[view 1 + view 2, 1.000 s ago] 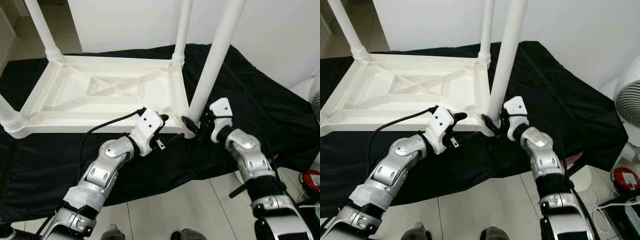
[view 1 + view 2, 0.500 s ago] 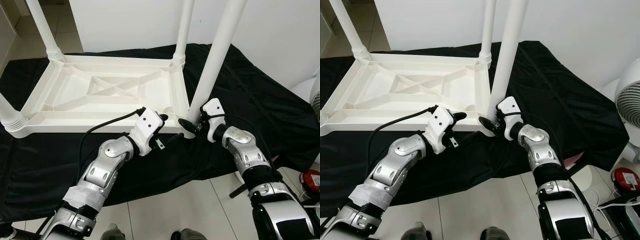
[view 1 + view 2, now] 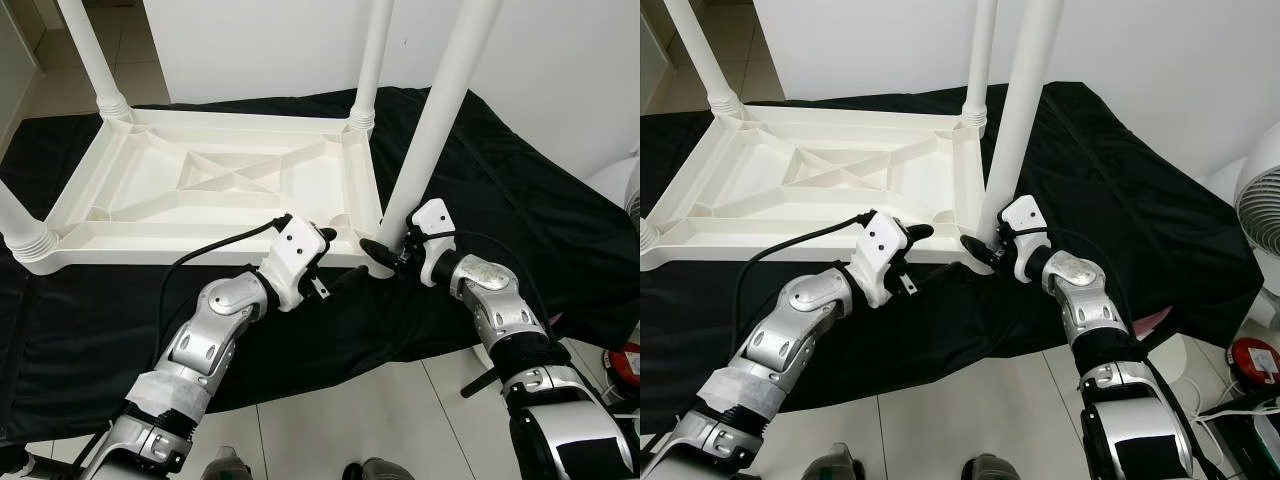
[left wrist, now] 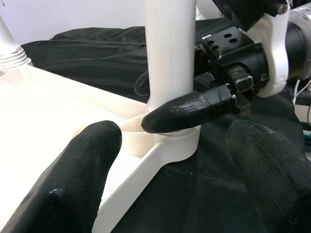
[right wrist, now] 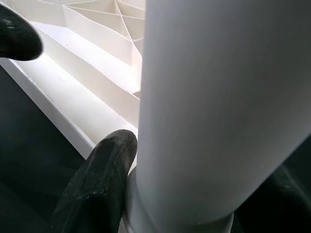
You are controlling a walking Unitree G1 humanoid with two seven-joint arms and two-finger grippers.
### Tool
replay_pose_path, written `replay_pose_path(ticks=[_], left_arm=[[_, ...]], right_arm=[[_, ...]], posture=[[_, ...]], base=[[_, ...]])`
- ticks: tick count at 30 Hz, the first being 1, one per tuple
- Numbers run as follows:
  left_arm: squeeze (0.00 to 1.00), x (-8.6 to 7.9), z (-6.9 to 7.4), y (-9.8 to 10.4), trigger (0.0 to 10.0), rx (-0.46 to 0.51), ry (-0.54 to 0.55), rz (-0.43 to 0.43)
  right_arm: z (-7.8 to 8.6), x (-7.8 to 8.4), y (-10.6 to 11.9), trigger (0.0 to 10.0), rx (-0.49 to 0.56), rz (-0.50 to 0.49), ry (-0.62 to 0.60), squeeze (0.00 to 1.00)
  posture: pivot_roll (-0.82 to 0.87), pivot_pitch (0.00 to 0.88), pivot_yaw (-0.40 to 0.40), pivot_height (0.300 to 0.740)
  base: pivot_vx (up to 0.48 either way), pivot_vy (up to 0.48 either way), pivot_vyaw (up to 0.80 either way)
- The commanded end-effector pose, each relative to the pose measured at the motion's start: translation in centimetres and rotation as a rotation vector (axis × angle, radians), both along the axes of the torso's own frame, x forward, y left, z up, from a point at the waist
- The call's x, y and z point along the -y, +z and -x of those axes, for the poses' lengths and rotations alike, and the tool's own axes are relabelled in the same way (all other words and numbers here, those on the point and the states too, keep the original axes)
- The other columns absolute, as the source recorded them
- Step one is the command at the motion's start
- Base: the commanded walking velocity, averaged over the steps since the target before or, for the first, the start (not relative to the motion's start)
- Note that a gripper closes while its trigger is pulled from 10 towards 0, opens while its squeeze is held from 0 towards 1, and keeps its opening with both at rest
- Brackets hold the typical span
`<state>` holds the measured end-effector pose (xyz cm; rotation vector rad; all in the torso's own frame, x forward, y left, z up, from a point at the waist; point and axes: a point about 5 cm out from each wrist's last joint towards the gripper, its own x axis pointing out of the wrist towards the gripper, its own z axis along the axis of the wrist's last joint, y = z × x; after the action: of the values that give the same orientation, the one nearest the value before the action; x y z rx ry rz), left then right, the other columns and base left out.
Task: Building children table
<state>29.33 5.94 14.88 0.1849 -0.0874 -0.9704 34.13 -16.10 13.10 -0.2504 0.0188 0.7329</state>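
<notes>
The white plastic children's table [image 3: 150,250] lies upside down on a black cloth [image 3: 520,200], with its legs pointing up. My right gripper [image 3: 385,255] is shut around the base of the near-right leg [image 3: 440,110], where that leg enters the corner socket. In the left wrist view, one of its fingers [image 4: 194,109] crosses in front of the leg [image 4: 170,48]. In the right wrist view, a finger [image 5: 97,184] presses against the leg [image 5: 218,107]. My left gripper [image 3: 337,257] stands open just left of that corner, by the table's near rim. Its fingers [image 4: 77,179] are spread wide and hold nothing.
Three more legs stand at the far left [image 3: 95,55], far right [image 3: 372,60] and near left [image 3: 20,225]. A white wall rises behind and tiled floor [image 3: 400,420] lies in front. A fan [image 3: 1265,200] and a red object [image 3: 1250,355] are at the right. A black cable [image 3: 220,245] runs along my left arm.
My right wrist and forearm have swung a little around the leg's base while staying clasped on it. The left arm has held still. The camera has shifted slightly.
</notes>
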Motion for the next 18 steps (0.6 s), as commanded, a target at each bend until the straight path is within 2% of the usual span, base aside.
replay_pose_path(ticks=[1,4,7,11,12,13,14,15,16,18], left_arm=[[0.00,0.1,-0.1,0.1,10.0,0.004,-0.018,-0.010],[0.00,0.2,-0.1,0.1,10.0,0.004,-0.019,-0.010],[0.00,0.2,0.0,0.0,10.0,0.002,-0.021,-0.009],[0.00,0.2,0.0,0.0,10.0,0.002,-0.021,-0.009],[0.00,0.2,0.1,-0.1,10.0,0.001,-0.019,-0.009],[0.00,0.2,0.1,-0.1,10.0,0.001,-0.019,-0.009],[0.00,0.2,0.2,-0.1,10.0,0.001,-0.020,-0.011],[0.00,0.2,0.2,-0.1,10.0,0.001,-0.020,-0.011],[0.00,0.2,0.2,-0.2,10.0,0.000,-0.021,-0.012],[0.00,0.2,0.2,-0.2,10.0,0.000,-0.021,-0.012]], right_arm=[[0.4,0.3,-0.7,10.0,-0.019,-0.004,-0.057,0.00],[0.3,0.1,-0.7,10.0,-0.007,-0.018,-0.109,0.00],[0.4,-0.8,-0.4,10.0,0.024,-0.074,-0.217,0.00],[0.6,-1.3,-0.3,10.0,0.039,-0.095,-0.249,0.00],[0.9,-1.9,0.1,10.0,0.074,-0.124,-0.318,0.00],[0.9,-1.9,0.1,10.0,0.074,-0.124,-0.318,0.00],[1.0,-1.9,0.2,10.0,0.084,-0.140,-0.411,0.00],[1.0,-1.9,0.2,10.0,0.084,-0.140,-0.411,0.00],[0.9,-1.7,0.2,10.0,0.081,-0.162,-0.475,0.00],[0.9,-1.7,0.2,10.0,0.081,-0.162,-0.475,0.00]], posture=[[0.00,0.000,-0.010,0.740],[0.00,0.000,-0.010,0.740],[0.01,0.000,-0.018,0.740],[0.01,0.000,-0.018,0.740],[0.01,0.000,-0.021,0.740],[0.01,0.000,-0.021,0.740],[0.02,0.000,-0.022,0.740],[0.02,0.000,-0.022,0.740],[0.02,0.000,-0.022,0.740],[0.02,0.000,-0.022,0.740]], base=[[0.000,0.000,0.00],[0.000,0.000,0.00],[0.000,0.000,0.00],[0.000,0.000,0.00],[0.000,0.000,0.00],[0.000,0.000,0.00],[0.000,0.000,0.00],[0.000,0.000,0.00],[0.000,0.000,0.00],[0.000,0.000,0.00]])
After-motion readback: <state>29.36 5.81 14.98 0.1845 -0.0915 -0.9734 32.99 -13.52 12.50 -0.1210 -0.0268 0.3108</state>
